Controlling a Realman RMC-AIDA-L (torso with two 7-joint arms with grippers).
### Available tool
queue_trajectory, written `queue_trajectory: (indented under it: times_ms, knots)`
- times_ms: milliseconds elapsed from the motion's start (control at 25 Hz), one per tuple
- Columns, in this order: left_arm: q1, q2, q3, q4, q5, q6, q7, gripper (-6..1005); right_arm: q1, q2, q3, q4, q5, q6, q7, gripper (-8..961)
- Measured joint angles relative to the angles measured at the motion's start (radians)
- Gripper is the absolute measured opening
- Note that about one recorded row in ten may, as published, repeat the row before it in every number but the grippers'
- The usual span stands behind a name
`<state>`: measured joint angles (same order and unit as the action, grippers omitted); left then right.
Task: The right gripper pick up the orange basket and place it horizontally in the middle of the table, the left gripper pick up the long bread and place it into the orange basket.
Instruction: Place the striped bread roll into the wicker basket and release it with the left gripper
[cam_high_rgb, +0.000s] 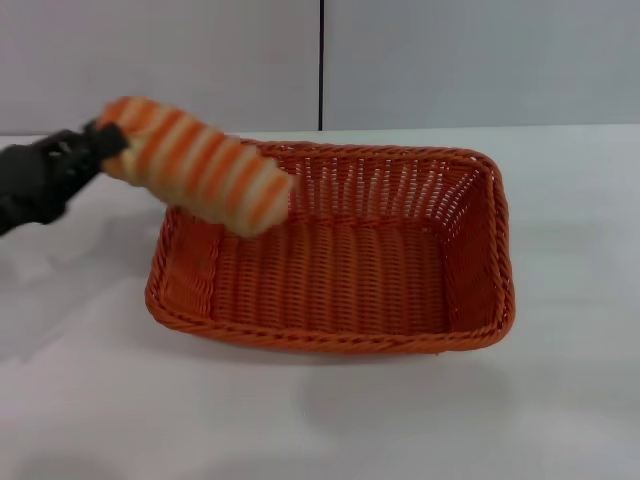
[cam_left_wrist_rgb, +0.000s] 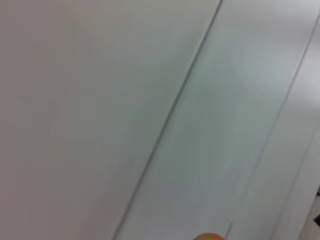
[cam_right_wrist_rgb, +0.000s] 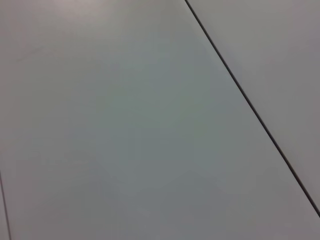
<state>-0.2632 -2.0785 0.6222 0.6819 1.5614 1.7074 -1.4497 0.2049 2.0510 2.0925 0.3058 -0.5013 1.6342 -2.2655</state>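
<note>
Left claw (cam_high_rgb: 108, 142) comes in from the left edge of the head view, black, raised above the counter (cam_high_rgb: 320, 420). It is clamped on the left end of the long bread (cam_high_rgb: 200, 168); the fingers themselves are visible in front of the loaf. The bread is off the counter, tilted, its gripped end higher and to the left, its free end lower and to the right. That free end hangs over the far-left corner of the orange basket (cam_high_rgb: 335, 335), above the rim; whether it touches the rim cannot be told.

The basket sits flat on the white counter, about mid-counter, long side running left to right, open side up. Nothing shows inside it; the woven floor and sloping walls are bare.

Behind the counter is a pale wall (cam_high_rgb: 480, 60) with one dark vertical seam.

Left wrist view: mostly pale panelled surface with thin diagonal seams, plus a small orange sliver at the frame edge, likely the bread (cam_left_wrist_rgb: 210, 236). No fingers are visible there.

Right wrist view: only plain grey surface with a dark diagonal seam. The right claw is not seen in any view.
</note>
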Motion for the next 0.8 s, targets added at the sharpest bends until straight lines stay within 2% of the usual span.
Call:
queue_trajectory:
  times_ms: [120, 160, 200, 240, 280, 320, 400, 440, 480, 520, 640, 800]
  knots:
    - [0.003, 0.0, 0.095, -0.048, -0.082, -0.048, 0.052, 158, -0.003, 0.003, 0.0, 0.0, 0.0, 0.001, 0.005, 551]
    - [0.003, 0.0, 0.095, -0.048, -0.082, -0.048, 0.052, 156, -0.003, 0.003, 0.0, 0.0, 0.0, 0.001, 0.005, 551]
    - [0.007, 0.0, 0.158, -0.069, -0.136, -0.078, 0.079, 155, -0.007, 0.006, 0.0, -0.001, 0.0, 0.001, 0.011, 551]
    - [0.007, 0.0, 0.158, -0.069, -0.136, -0.078, 0.079, 154, -0.007, 0.006, 0.0, -0.001, 0.0, 0.001, 0.011, 551]
    - [0.009, 0.0, 0.23, -0.082, -0.185, -0.111, 0.105, 153, -0.009, 0.007, 0.0, -0.001, 0.0, 0.001, 0.013, 551]
    - [0.009, 0.0, 0.23, -0.082, -0.185, -0.111, 0.105, 151, -0.01, 0.008, 0.0, -0.001, 0.0, 0.002, 0.013, 551]
    - [0.014, 0.0, 0.304, -0.087, -0.228, -0.148, 0.135, 149, -0.014, 0.01, 0.001, -0.001, 0.0, 0.003, 0.013, 551]
    - [0.025, 0.0, 0.404, -0.088, -0.293, -0.204, 0.168, 147, -0.016, 0.01, 0.0, -0.001, 0.0, 0.005, 0.014, 551]
    - [0.025, 0.0, 0.404, -0.088, -0.293, -0.204, 0.168, 146, -0.016, 0.01, 0.0, -0.001, 0.0, 0.005, 0.014, 551]
    - [0.036, 0.0, 0.499, -0.086, -0.349, -0.254, 0.195, 145, -0.016, 0.01, 0.0, -0.001, 0.0, 0.006, 0.014, 551]
    - [0.045, 0.0, 0.599, -0.078, -0.407, -0.307, 0.226, 144, -0.016, 0.011, -0.001, -0.001, 0.0, 0.008, 0.014, 551]
    - [0.049, 0.0, 0.689, -0.075, -0.446, -0.361, 0.259, 141, -0.016, 0.012, 0.0, -0.001, 0.0, 0.01, 0.014, 551]
